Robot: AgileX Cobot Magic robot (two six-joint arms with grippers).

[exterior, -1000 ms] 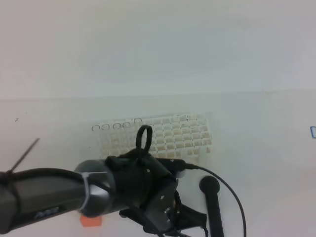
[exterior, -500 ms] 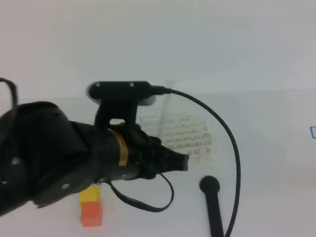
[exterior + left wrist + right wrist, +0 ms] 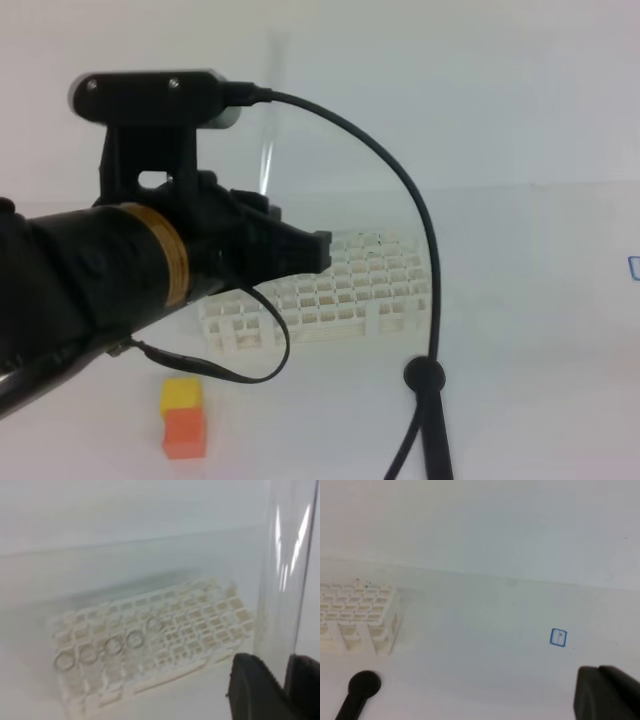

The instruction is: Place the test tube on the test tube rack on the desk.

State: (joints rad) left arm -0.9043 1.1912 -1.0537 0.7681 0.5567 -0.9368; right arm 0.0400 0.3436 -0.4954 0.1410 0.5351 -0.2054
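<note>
Nearest, low in the high view: a yellow-orange block (image 3: 183, 417) and a black round-ended stick (image 3: 428, 410) on the desk (image 3: 540, 330). My left gripper (image 3: 318, 250) is clamped on the test tube (image 3: 282, 575), which stands upright, raised over the near edge of the test tube rack (image 3: 340, 295), though the glass is faint. My right gripper (image 3: 605, 692) is closed on nothing, near a small blue square mark (image 3: 558, 637).

The test tube rack (image 3: 330, 295) was white, gridded with small square holes. Near it stood a block (image 3: 183, 418), yellow over orange, and a black stick (image 3: 430, 420). The surface (image 3: 540, 330) was plain white.
</note>
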